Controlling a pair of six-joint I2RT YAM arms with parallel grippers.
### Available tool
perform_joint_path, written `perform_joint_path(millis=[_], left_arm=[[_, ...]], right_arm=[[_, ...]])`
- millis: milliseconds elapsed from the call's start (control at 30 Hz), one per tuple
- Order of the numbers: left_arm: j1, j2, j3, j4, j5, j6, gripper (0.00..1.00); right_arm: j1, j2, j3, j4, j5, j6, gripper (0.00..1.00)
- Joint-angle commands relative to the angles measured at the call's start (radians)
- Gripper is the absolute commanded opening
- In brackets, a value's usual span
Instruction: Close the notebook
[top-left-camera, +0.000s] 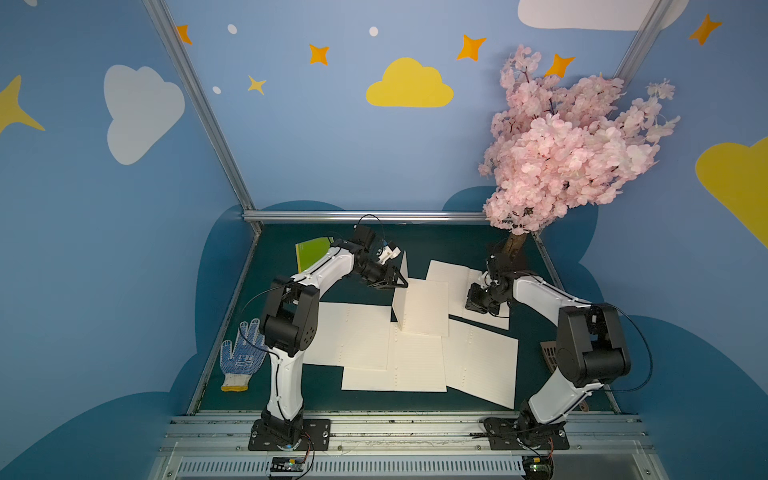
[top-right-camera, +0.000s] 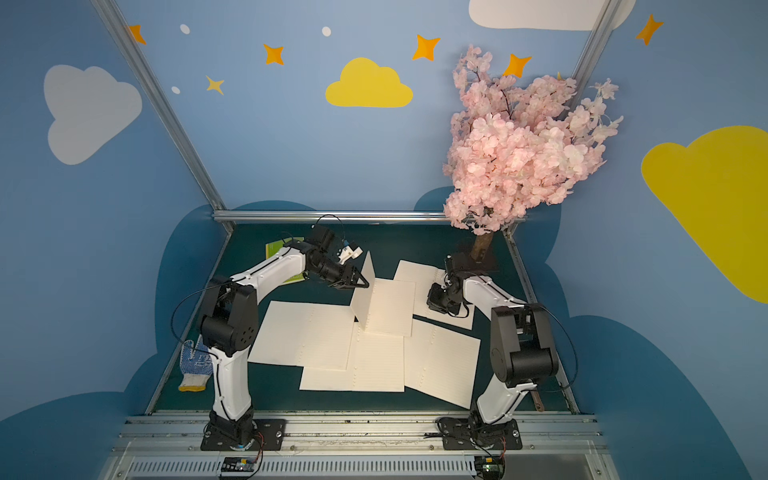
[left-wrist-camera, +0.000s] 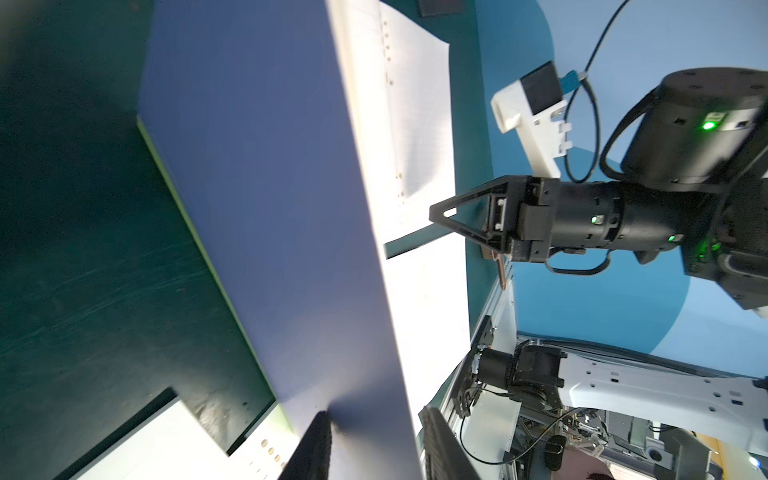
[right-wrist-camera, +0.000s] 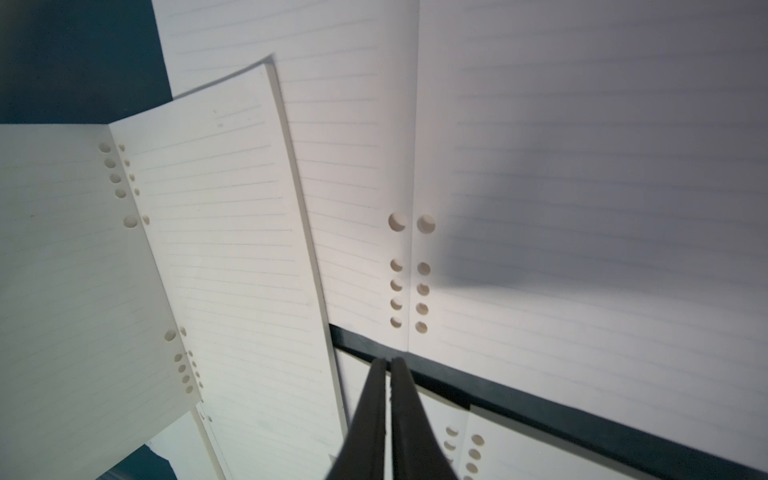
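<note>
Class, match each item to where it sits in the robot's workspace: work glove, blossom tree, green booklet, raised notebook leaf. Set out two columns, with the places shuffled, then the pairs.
1. work glove
2. blossom tree
3. green booklet
4. raised notebook leaf

A. standing on edge in the middle
B. far right corner
C. lying flat beside the left arm, near its base
D. far left, partly hidden behind that arm

Pairs: 1-C, 2-B, 3-D, 4-A

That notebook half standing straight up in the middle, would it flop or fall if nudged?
Probably stiff: the upright half stands flat and unbent, like a thick block of pages. Likely tippy too: the left gripper's fingers are around its edge, but once they're clear a light push should drop it onto the flat half.
</note>
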Motion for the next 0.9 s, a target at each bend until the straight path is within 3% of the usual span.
perform_joint_path(millis=[0, 367, 600, 867], left_arm=[[-0.018, -0.017, -0.001, 0.071, 0.070, -0.036, 0.40], [-0.054, -0.029, -0.054, 0.228, 0.102, -0.115, 0.44], [-0.094, -0.024, -0.083, 0.303, 0.038, -0.153, 0.45], [-0.172, -0.042, -0.151, 0.458, -0.140, -0.222, 0.45]], right_arm=[[0.002, -0.006, 0.028, -0.016, -0.007, -0.015, 0.11], [-0.005, -0.026, 0.029, -0.025, -0.010, -0.017, 0.14], [-0.007, -0.031, 0.032, -0.027, -0.013, -0.016, 0.14], [-0.011, -0.050, 0.033, -0.036, -0.012, -0.019, 0.17]])
